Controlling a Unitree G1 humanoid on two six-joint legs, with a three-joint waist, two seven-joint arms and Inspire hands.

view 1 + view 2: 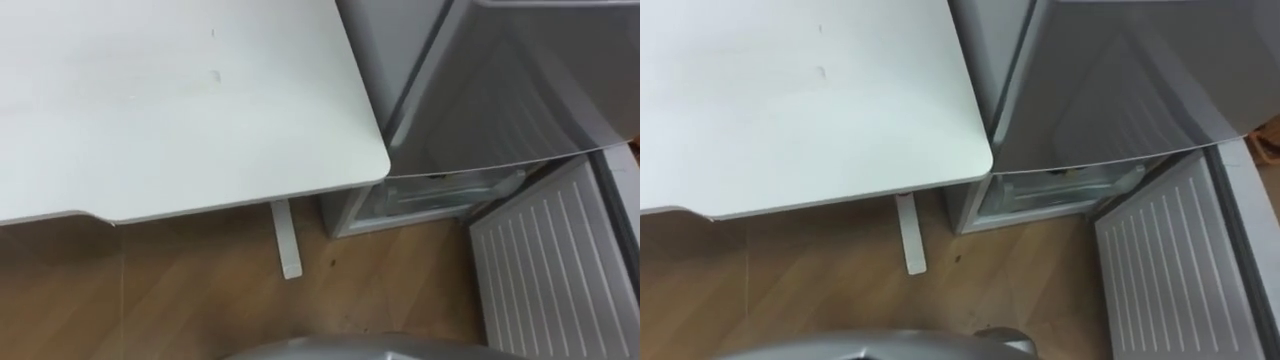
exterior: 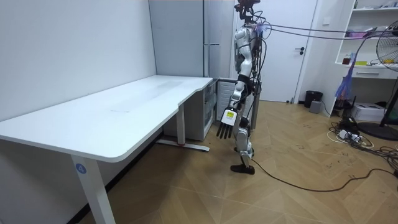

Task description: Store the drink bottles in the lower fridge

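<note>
The grey fridge (image 1: pixel 500 90) stands ahead of me on the right, its upper door closed. Its lower door (image 1: pixel 560 270) is swung open towards me, ribbed white inner side up. Under the upper door shows a strip of the lower compartment (image 1: pixel 430 195) with a clear shelf edge. In the room view I stand upright at the table's end before the fridge (image 2: pixel 208 56). My left hand (image 2: pixel 225 127) hangs at my side with straight fingers and holds nothing.
A white table (image 1: pixel 170 100) fills the left, its rounded corner close to the fridge. Its white leg foot (image 1: pixel 286 240) rests on the wooden floor. In the room view a fan (image 2: pixel 388 56) and shelves stand at the right.
</note>
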